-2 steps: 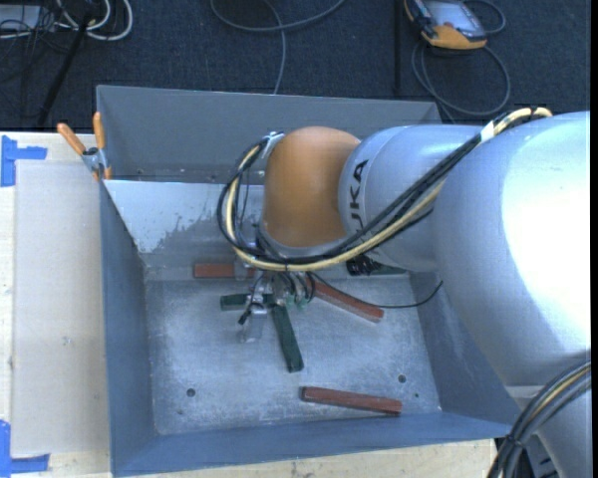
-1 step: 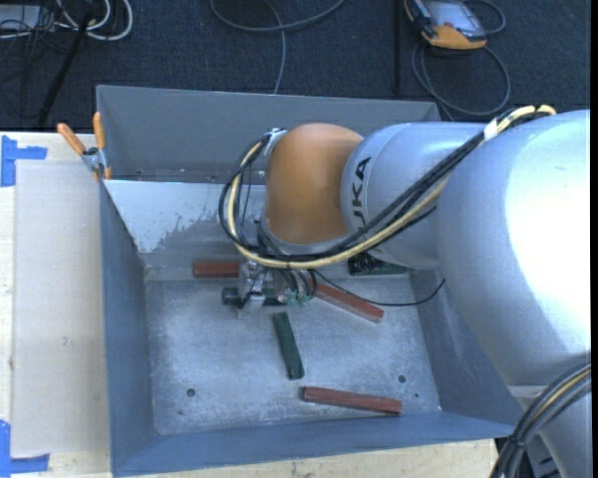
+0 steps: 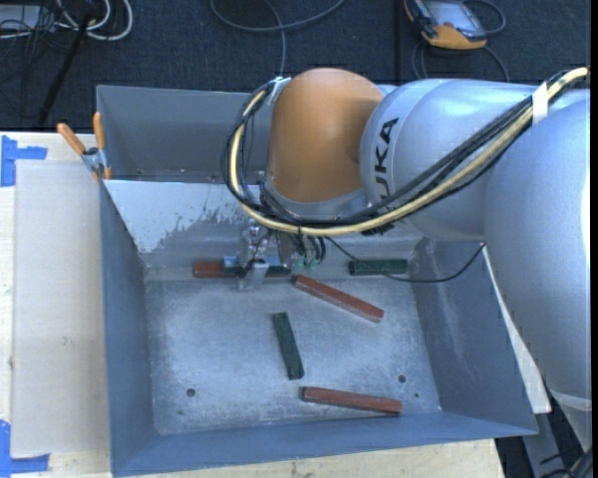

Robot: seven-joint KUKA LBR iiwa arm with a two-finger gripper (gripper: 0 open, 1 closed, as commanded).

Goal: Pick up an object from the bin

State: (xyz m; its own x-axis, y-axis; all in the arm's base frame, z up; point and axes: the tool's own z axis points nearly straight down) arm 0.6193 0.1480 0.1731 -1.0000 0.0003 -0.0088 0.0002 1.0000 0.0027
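Observation:
My gripper [image 3: 254, 264] hangs low at the back of the bin, under the arm's orange cover. It is right at the right end of a red-brown stick [image 3: 211, 269] that lies flat along the foot of the back wall. Whether it touches the stick I cannot tell. A second brown stick [image 3: 341, 300] lies slanted just to the gripper's right, its upper end close to the gripper. A dark green stick [image 3: 287, 346] lies on the floor a little in front of the gripper, pointing towards the front.
Another brown stick [image 3: 351, 399] lies near the front wall. A dark green stick [image 3: 380, 266] rests at the back right, just in front of the arm. The arm covers the bin's back right corner.

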